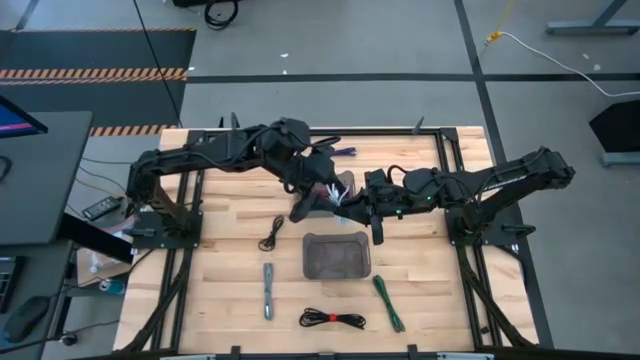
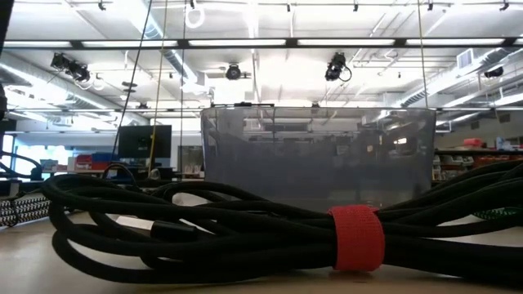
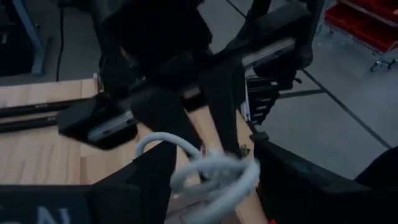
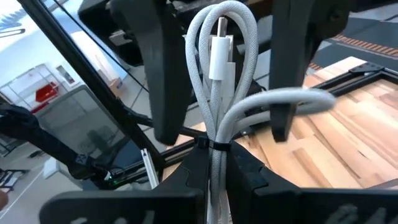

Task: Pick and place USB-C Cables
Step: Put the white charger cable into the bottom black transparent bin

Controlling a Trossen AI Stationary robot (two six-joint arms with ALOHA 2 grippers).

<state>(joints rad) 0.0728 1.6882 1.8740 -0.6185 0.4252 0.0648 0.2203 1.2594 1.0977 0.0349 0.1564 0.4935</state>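
Here, a white cable [image 4: 217, 93] is held in the right end effector [image 4: 214, 163], which is pinched tight on its tied middle. The loops of the cable stand up between the two wide-apart fingers [image 4: 161, 74] of the left end effector [image 3: 211, 180]. From the left wrist, the white loops are seen between those fingers, and it cannot be told if they are touched.

Both end effectors are met over the middle of the wooden worktop [image 1: 230, 280], at the back, high above a clear grey bin [image 1: 338, 256]. A purple cable [image 1: 343, 152] is seen behind them.

In front, a thin black cable [image 1: 272, 234] is laid left of the bin. A grey cable [image 1: 268, 290], a black cable with a red band [image 1: 333, 319] and a green cable [image 1: 388, 302] are laid along the front edge.
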